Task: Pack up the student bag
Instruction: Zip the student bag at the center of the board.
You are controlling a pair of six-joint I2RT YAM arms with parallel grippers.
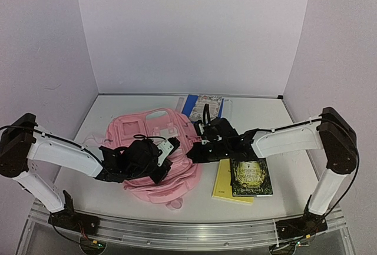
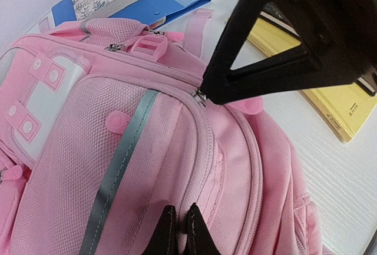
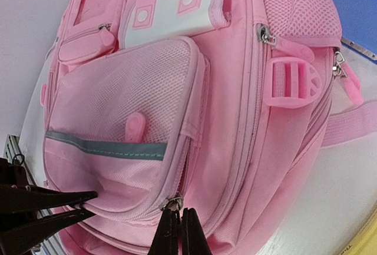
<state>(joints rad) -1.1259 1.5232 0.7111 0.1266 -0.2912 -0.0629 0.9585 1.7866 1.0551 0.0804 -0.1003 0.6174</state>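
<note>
1. Student bag [image 1: 147, 134]: laid flat on the table [image 1: 274, 119], front pockets up, left of centre. Its long axis runs near-to-far, with the top handle toward the far side.
2. Key relation: the zip pull [image 3: 172, 203] sits on the bag's right flank, directly at the tips of the right hand [image 3: 177, 234]. The zip track curves away from there along the bag's edge, so any pull is judged to need that arc, not a straight line.
3. Right hand: closed tight, with the tab of the zip pull apparently pinched between the tips.
4. Left hand [image 2: 181, 234]: closed to a narrow slit, tips pressed on the front panel beside the same seam, nearer the bag's bottom end. Whether a fold of fabric is caught cannot be told. It is judged to serve as a brace.
5. Both hands are on the bag, near each other. The right arm is nearer the books.
6. Contents: no compartment is seen open, and nothing can be seen inside.
7. Outside the bag: a yellow book [image 1: 222, 185] with a dark book [image 1: 252, 177] overlapping it, just right of the bag. A blue folder [image 1: 189, 105] with a patterned notebook [image 1: 209, 102] on it lies by the bag's top.
</note>
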